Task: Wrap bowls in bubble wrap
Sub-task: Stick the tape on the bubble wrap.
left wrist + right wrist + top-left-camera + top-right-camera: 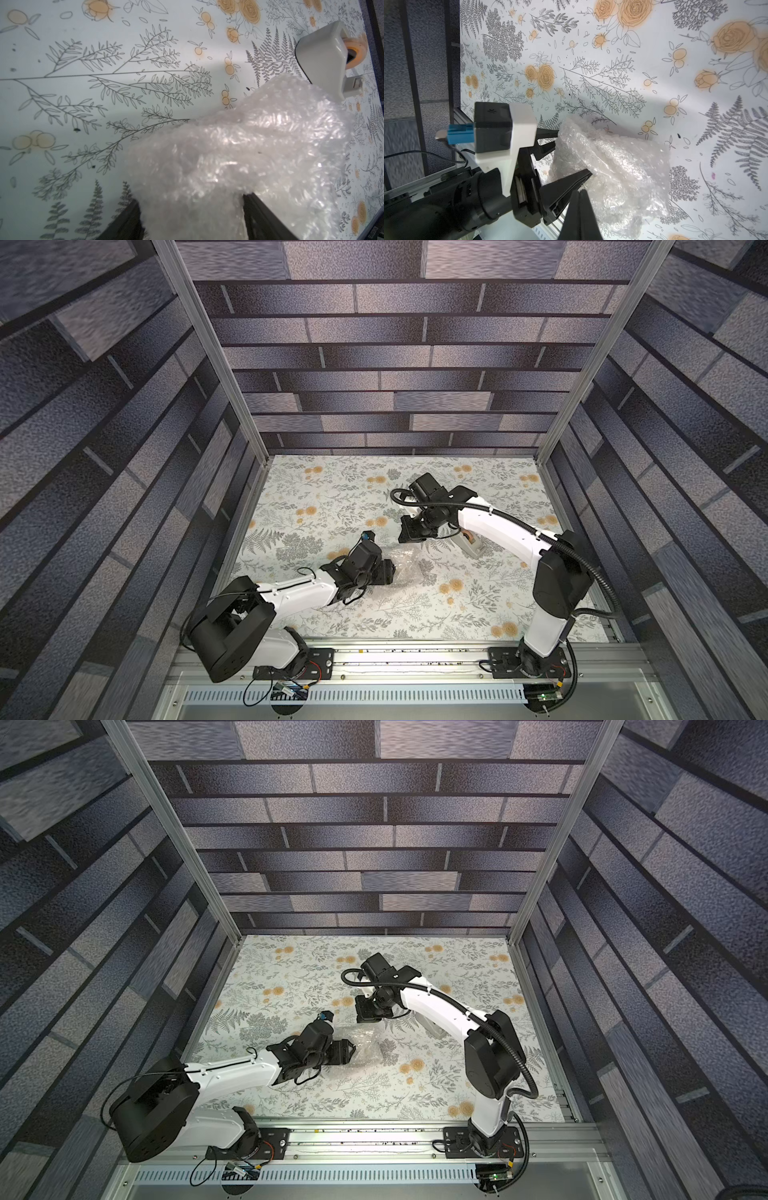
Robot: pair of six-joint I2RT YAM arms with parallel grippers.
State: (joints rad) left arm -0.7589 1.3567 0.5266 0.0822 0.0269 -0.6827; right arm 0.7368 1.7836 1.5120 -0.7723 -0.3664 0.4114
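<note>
1. In both top views the bubble wrap [407, 568] is found just below the middle of the frame. It is bunched into one whitish bundle on the flowered tablecloth [332, 497].
2. The left gripper [390, 572] is set against the bundle's left edge there.
3. In the left wrist view the bubble wrap [239, 155] fills the lower right of the frame. It runs down between the two black fingers [128, 214] at the bottom edge.
4. In the right wrist view the left gripper [573, 152] is shown in the lower left. One finger is laid against the bundle's upper left edge and the other across its lower left part. The jaws are set wide with the bubble wrap [616, 166] between them.
5. The right gripper [580, 193] is seen at the bottom edge of that view, its fingers pressed together with nothing between them. Its tip overlaps the bundle's lower left edge; whether the wrap is touched cannot be told.
6. In a top view the right gripper [409, 536] is placed just above the bundle in the frame.
7. A bowl cannot be made out through the wrap.
8. Counted: one bundle of bubble wrap, two grippers and one tablecloth. One grey tape dispenser [467, 543] is seen right of the middle, partly under the right arm.
</note>
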